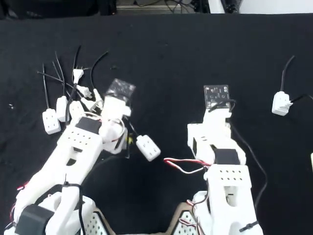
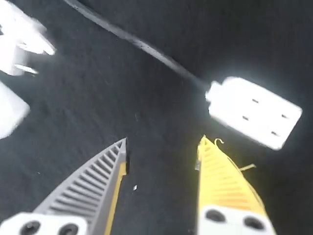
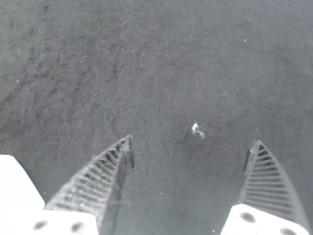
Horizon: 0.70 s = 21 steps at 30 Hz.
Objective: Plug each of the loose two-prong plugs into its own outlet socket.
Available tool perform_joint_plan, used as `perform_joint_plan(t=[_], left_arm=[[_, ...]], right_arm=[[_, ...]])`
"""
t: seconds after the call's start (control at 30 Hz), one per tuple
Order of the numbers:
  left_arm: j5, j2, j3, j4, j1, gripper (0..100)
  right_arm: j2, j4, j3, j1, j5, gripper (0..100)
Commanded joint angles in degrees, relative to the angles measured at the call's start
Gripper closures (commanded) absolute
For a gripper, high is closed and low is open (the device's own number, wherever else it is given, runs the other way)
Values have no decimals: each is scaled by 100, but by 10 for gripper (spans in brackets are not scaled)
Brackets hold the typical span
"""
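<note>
Plugs (image 1: 84, 91) are clustered on the table (image 1: 195, 49) near the left gripper (image 2: 164, 142), beside a socket block (image 2: 252, 112). Its fingers and the right gripper's (image 3: 192, 142) are spread, empty. The light, hard bodies are probably best pinched across their flat sides.

I log white plastic outlet socket (image 2: 252, 111), black cord (image 2: 142, 46), black cloth table (image 1: 171, 58), left gripper (image 2: 162, 143) ridged yellow and grey.

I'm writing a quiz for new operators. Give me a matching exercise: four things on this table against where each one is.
1. left gripper
2. right gripper
3. lone white socket
4. heap of plugs and sockets

A. far right of the black cloth
B. above bare cloth, nothing beside it
C. left side, cords tangled
D. close to a white outlet block

Pairs: 1-D, 2-B, 3-A, 4-C.
</note>
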Motion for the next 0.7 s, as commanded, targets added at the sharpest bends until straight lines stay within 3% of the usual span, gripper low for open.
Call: perform_joint_plan(t=[0.0, 0.23, 0.43, 0.67], left_arm=[[-141, 35, -40, -387, -57, 770], [1310, 97, 286, -2215, -119, 770], [1556, 299, 980, -3534, -66, 770], [2171, 1459, 374, -3868, -145, 770]], right_arm=[[-180, -132, -277, 132, -44, 652], [-180, -132, -277, 132, -44, 652], [-180, -132, -277, 132, -44, 652], [-180, -132, -277, 132, -44, 652]])
